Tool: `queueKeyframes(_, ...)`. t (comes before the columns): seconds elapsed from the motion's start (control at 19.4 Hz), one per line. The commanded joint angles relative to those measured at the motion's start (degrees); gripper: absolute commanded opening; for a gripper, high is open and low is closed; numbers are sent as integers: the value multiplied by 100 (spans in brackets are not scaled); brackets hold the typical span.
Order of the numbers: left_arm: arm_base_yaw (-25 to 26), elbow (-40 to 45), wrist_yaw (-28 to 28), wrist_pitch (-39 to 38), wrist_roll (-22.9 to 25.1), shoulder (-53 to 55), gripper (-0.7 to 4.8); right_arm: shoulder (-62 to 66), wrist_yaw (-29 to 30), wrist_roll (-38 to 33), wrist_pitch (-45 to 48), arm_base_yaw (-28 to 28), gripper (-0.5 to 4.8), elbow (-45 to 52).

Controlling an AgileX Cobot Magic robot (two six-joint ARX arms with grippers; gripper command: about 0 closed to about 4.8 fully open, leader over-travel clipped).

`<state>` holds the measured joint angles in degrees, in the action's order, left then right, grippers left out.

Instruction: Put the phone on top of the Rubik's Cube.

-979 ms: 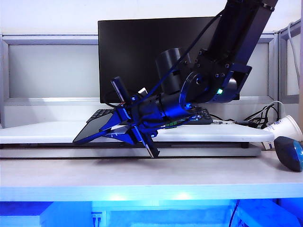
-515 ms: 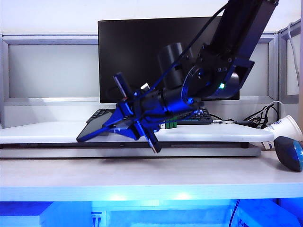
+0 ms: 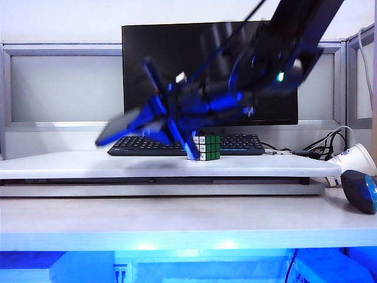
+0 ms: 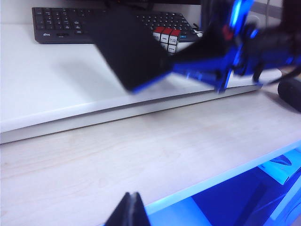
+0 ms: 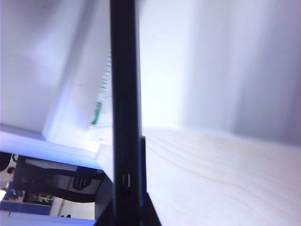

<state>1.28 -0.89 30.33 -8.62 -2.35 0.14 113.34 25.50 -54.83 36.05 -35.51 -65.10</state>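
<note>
The phone, a thin dark slab, hangs tilted in the air above the white platform, left of the Rubik's Cube. My right gripper is shut on the phone's right end and is blurred by motion. The cube stands on the platform in front of the keyboard and shows white and green faces. In the left wrist view the phone floats beside the cube. The right wrist view shows the phone edge-on between my right gripper's jaws. My left gripper is shut and empty, over the desk's front edge.
A black keyboard lies on the platform behind the cube, with a dark monitor behind it. A dark-blue mouse and a tipped paper cup lie at the right, near some cables. The wooden desk runs along the front.
My right arm has lifted the phone off the platform and up into the air. The cube, hidden behind the gripper before, now shows for the most part.
</note>
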Motion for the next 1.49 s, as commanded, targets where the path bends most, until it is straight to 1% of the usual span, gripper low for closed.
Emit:
queueKeyframes(0.05,0,-17,33,-74,22,4,-5,-297,9,186,243,68,-9,-46)
queueKeyframes(0.21,0,-17,33,-74,22,4,-5,-481,-11,302,142,208,-9,-48)
queueKeyframes(0.52,2,-17,28,-72,42,4,-5,-623,9,304,138,750,-9,-48)
queueKeyframes(0.67,2,-15,-111,-74,44,2,-4,-623,11,304,105,1008,-9,-48)
queueKeyframes(0.82,2,-15,-129,-74,48,2,-5,-623,-7,306,94,1200,-9,-48)
queueKeyframes(0.98,2,-15,-396,-79,155,2,-5,-623,-11,313,-9,1421,-9,-61)
queueKeyframes(1.19,2,-15,-485,-83,195,2,-4,-619,-15,407,-109,1650,-9,-61)
queueKeyframes(1.29,2,-15,-551,-83,197,2,-5,-616,-57,407,-157,1738,-9,-63)
queueKeyframes(1.39,2,-15,-817,-98,195,2,-5,-612,-133,407,-173,1786,-9,-63)
queueKeyframes(1.49,7,-15,-896,-107,195,2,-5,-603,-166,407,-177,1810,-9,-83)
